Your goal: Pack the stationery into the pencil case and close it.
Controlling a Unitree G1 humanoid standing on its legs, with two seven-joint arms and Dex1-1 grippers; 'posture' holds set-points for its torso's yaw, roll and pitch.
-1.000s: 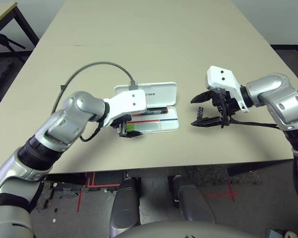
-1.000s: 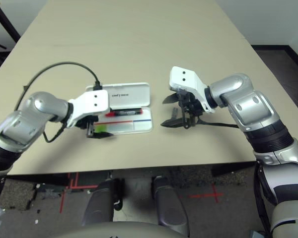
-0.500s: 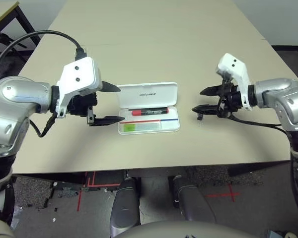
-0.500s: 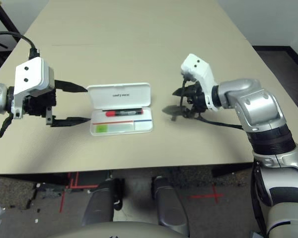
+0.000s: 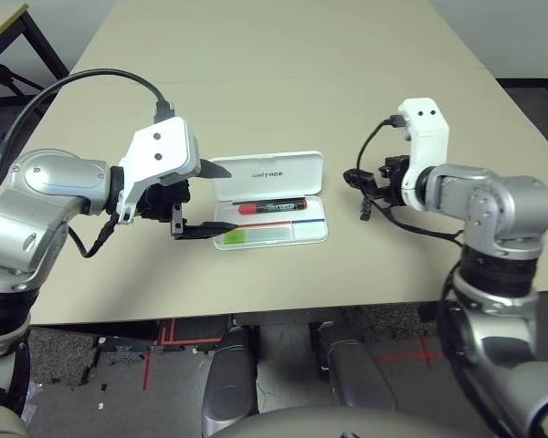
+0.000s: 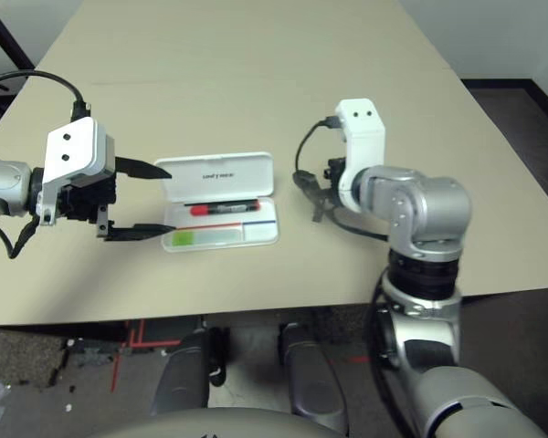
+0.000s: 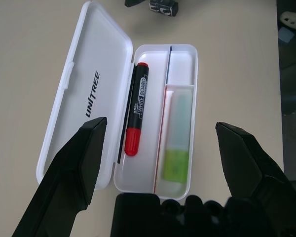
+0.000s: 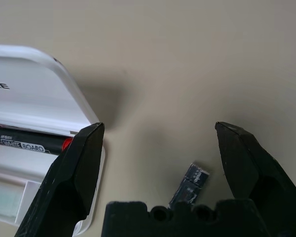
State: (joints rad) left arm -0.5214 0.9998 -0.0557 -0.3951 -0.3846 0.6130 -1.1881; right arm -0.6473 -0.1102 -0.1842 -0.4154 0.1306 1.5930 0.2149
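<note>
Left wrist view: one flat white hard-plastic pencil case (image 7: 84, 94) with rounded corners lies open on the smooth beige table (image 5: 283, 73). Inside sit several items, including one red marker with a black barrel (image 7: 135, 111) and one lime-green and translucent white stick (image 7: 177, 143). One tiny dark clip-like piece (image 8: 190, 183) lies on the table beside the case. The left gripper (image 5: 204, 197) and right gripper (image 8: 160, 143) both spread wide, holding nothing.
</note>
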